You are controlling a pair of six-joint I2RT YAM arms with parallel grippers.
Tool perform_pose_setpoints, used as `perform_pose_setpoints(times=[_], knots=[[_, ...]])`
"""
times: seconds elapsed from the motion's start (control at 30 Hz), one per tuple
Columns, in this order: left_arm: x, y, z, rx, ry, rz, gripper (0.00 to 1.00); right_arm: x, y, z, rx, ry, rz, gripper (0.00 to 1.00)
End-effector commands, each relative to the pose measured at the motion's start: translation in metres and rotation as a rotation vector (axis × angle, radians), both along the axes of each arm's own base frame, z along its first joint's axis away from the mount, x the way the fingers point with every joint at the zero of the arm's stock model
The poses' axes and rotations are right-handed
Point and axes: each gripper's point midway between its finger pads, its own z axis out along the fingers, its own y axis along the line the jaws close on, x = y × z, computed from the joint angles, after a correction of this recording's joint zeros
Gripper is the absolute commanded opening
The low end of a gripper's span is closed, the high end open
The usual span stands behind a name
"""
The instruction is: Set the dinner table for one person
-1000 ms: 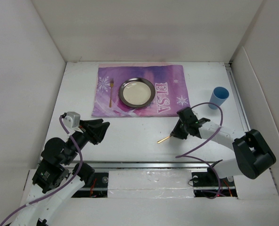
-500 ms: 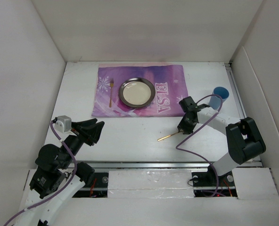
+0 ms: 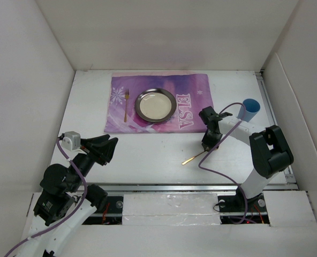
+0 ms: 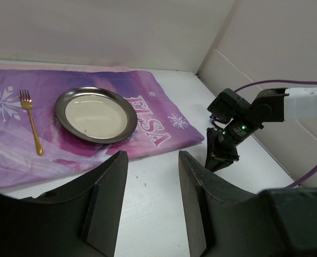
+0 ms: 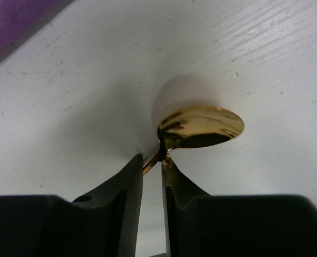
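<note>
On the white dinner table (image 3: 148, 155) lies a purple placemat (image 3: 158, 101) with a metal plate (image 3: 155, 104) and a gold fork (image 3: 126, 104) to its left. My right gripper (image 3: 208, 145) is shut on the neck of a gold spoon (image 3: 193, 157), just below the placemat's right corner. In the right wrist view the spoon's bowl (image 5: 201, 127) sticks out past my fingertips (image 5: 169, 166), close over the table. My left gripper (image 3: 111, 145) is open and empty at the table's near left. It shows in the left wrist view (image 4: 150, 160) above bare table.
A blue cup (image 3: 250, 108) stands at the right edge of the table, behind my right arm. White walls enclose the table on three sides. A metal rail (image 3: 174, 187) runs along the near edge.
My right gripper with the spoon has turned and shifted slightly to the right. The spoon's handle has swung right. The left arm has pulled back left and then held still.
</note>
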Motion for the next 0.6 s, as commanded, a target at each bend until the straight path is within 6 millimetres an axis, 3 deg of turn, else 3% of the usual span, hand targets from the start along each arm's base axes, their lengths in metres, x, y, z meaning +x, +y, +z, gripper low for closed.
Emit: perform_pose_setpoints(times=[0.0,0.13,0.27,0.47,0.57], knots=[[0.000,0.003,0.012,-0.039,-0.041,0.014,0.40,-0.012,0.007,-0.015,-0.012,0.033,0.030,0.23],[0.001,0.003,0.011,-0.037,-0.037,0.017,0.40,-0.012,0.011,-0.013,-0.033,0.012,0.059,0.15],[0.004,0.002,0.009,-0.030,-0.027,0.023,0.40,-0.008,0.020,-0.002,-0.027,-0.059,0.110,0.00],[0.011,0.002,0.003,-0.018,0.001,0.044,0.40,-0.005,0.037,0.023,-0.078,-0.173,0.235,0.00],[0.016,0.001,-0.001,-0.006,0.023,0.056,0.40,0.011,0.046,0.052,-0.081,-0.278,0.277,0.00]])
